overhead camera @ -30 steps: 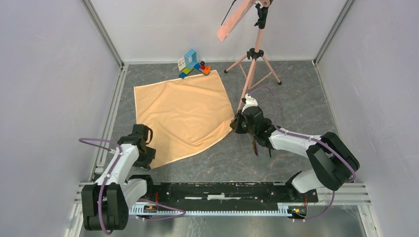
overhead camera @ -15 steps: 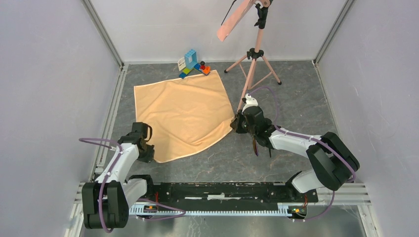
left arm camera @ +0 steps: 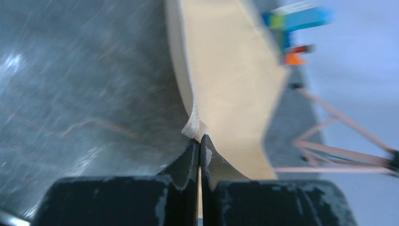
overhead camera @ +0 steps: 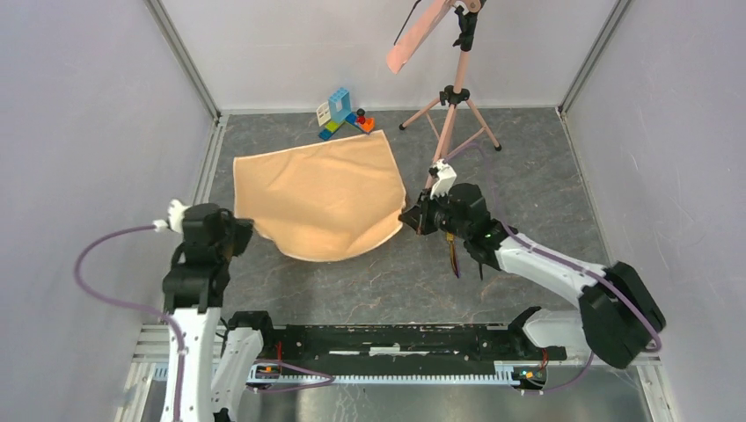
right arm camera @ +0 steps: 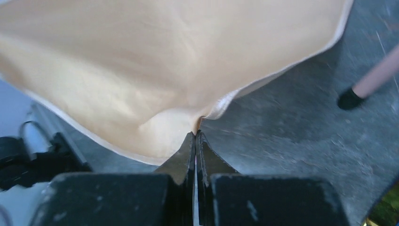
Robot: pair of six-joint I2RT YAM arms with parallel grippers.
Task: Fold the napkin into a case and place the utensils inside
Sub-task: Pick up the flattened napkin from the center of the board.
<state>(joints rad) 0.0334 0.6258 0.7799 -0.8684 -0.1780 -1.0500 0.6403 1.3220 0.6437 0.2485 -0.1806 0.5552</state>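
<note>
The peach-tan napkin (overhead camera: 317, 189) lies partly lifted on the grey floor, its near edge curling up between the two arms. My left gripper (overhead camera: 244, 230) is shut on the napkin's near-left corner; in the left wrist view the hem (left arm camera: 192, 126) pokes out past the closed gripper (left arm camera: 200, 143). The right gripper (overhead camera: 407, 217) is shut on the right corner, with cloth (right arm camera: 141, 61) spreading away from the gripper (right arm camera: 195, 134). Two slender utensils (overhead camera: 453, 255) peek out from under the right arm. The case is not yet folded.
A pink tripod (overhead camera: 450, 114) stands at the back right; one foot (right arm camera: 350, 99) rests close to the right gripper. Coloured toy bricks (overhead camera: 343, 112) sit just beyond the napkin's far edge. Grey walls and metal rails close in the left and right sides.
The left gripper has shut on the napkin's near-left corner and risen up and leftward, pulling the near edge inward. The right gripper has shifted slightly back with its corner.
</note>
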